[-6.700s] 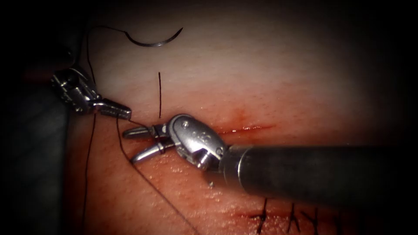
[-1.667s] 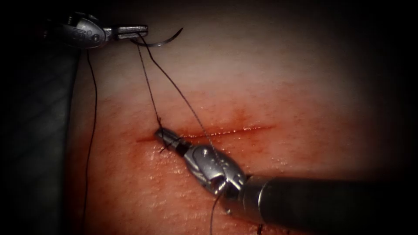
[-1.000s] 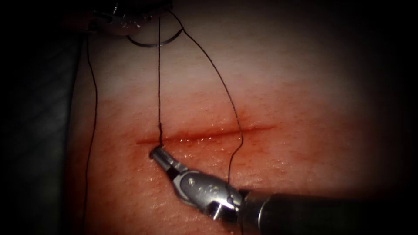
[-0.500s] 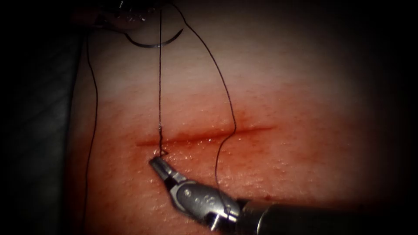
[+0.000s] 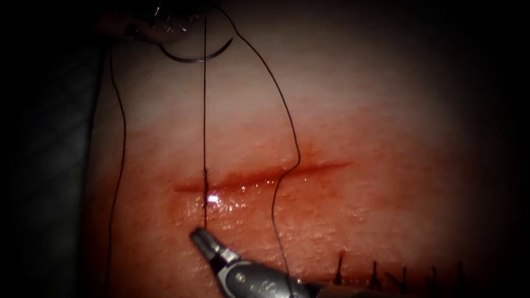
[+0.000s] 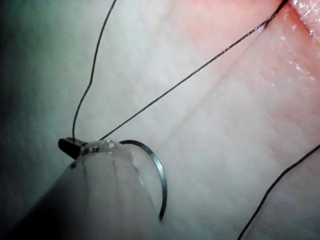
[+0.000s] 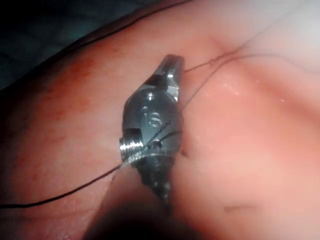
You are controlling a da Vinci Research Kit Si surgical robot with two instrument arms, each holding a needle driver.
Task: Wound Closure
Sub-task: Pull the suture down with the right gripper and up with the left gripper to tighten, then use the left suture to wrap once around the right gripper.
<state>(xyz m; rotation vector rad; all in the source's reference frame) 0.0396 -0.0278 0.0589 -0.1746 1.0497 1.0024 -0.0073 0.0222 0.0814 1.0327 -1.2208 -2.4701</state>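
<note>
Thread [image 5: 205, 110], thin and dark, runs taut from the left arm's steel tool [image 5: 165, 16] at the frame's top left, down across the red horizontal cut [image 5: 259, 174] in the pale pork tissue [image 5: 386, 110], to the right arm's steel needle driver [image 5: 200, 237] at bottom centre, jaws pinched on it. Left tool's jaws are pressed on thread in the left wrist view [image 6: 70, 146]. Curved steel needle [image 5: 193, 57] lies free on the tissue, upper left, held by neither tool. Judgement: knot sits at the cut; equal opposite tension along one line seats it flat without tearing. Dark finished stitches [image 5: 375, 273] sit lower right.
</note>
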